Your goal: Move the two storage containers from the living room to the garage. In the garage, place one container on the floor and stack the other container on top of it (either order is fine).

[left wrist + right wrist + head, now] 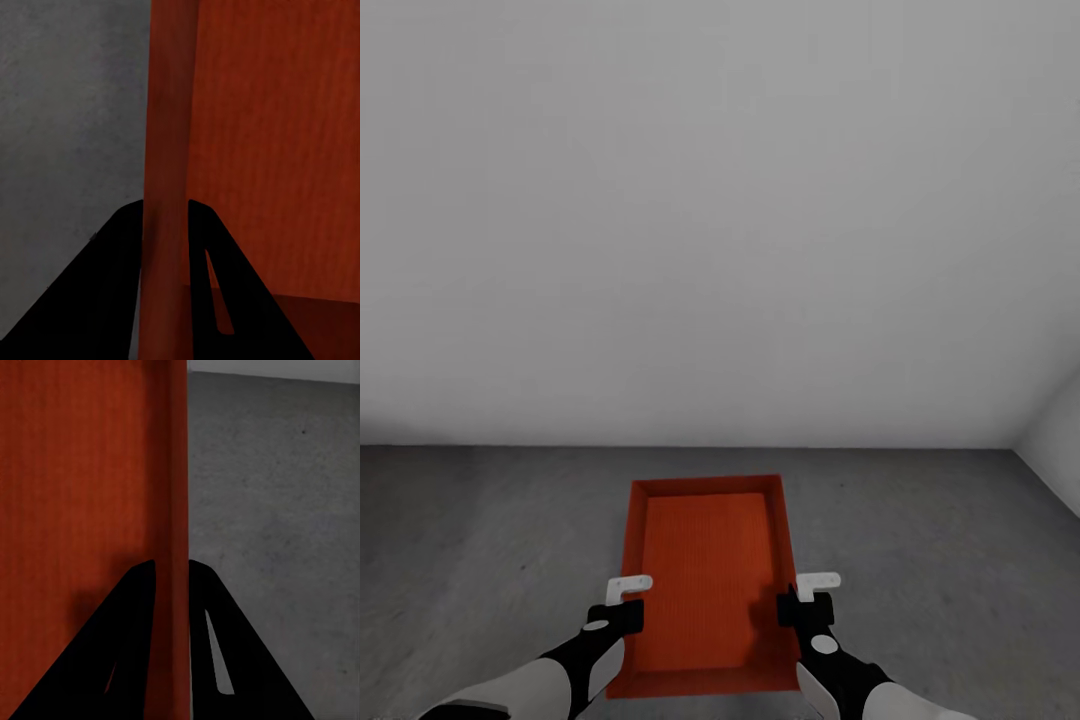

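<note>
One orange-red storage container [705, 585], an open-top rectangular bin with finely ribbed base and walls, sits upright and level over the mottled grey concrete floor [490, 540] of the garage, its long axis pointing toward the plain white wall [720, 220]. Its left rim [166, 150] and right rim [177, 495] each stand between dark fingers.
</note>
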`<state>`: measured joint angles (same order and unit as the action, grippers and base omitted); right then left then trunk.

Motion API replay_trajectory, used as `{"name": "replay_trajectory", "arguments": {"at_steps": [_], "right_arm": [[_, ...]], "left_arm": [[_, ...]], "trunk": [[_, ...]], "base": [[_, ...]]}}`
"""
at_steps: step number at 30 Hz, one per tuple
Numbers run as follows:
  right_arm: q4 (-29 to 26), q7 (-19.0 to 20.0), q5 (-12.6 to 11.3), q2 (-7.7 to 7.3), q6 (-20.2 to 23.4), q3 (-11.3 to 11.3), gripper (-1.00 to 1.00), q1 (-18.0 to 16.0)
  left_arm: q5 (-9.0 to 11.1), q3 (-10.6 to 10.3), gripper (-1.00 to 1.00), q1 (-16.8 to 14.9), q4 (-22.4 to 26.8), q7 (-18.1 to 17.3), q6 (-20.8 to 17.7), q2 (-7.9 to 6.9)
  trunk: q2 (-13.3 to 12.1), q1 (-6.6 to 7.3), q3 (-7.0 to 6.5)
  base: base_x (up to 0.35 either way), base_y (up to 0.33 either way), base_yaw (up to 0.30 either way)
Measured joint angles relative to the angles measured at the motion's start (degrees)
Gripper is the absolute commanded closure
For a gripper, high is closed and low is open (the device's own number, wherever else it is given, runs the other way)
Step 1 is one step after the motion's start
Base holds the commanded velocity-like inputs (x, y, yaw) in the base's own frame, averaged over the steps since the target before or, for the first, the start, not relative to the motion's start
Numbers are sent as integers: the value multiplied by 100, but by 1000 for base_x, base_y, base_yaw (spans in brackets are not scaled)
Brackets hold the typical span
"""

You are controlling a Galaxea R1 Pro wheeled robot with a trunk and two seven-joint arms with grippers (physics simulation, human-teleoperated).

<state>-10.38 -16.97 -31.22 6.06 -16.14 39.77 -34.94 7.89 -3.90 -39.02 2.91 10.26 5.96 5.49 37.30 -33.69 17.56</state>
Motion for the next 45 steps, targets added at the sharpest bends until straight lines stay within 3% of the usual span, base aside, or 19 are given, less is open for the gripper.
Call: {"name": "replay_trajectory", "arguments": {"at_steps": [45], "right_arm": [[-51,-50,13,0,4,12,100,-2]], "left_arm": [[6,-17,100,0,50,-11,-6,-14]], "trunk": [[1,0,417]], "base": [[0,0,0]]}}
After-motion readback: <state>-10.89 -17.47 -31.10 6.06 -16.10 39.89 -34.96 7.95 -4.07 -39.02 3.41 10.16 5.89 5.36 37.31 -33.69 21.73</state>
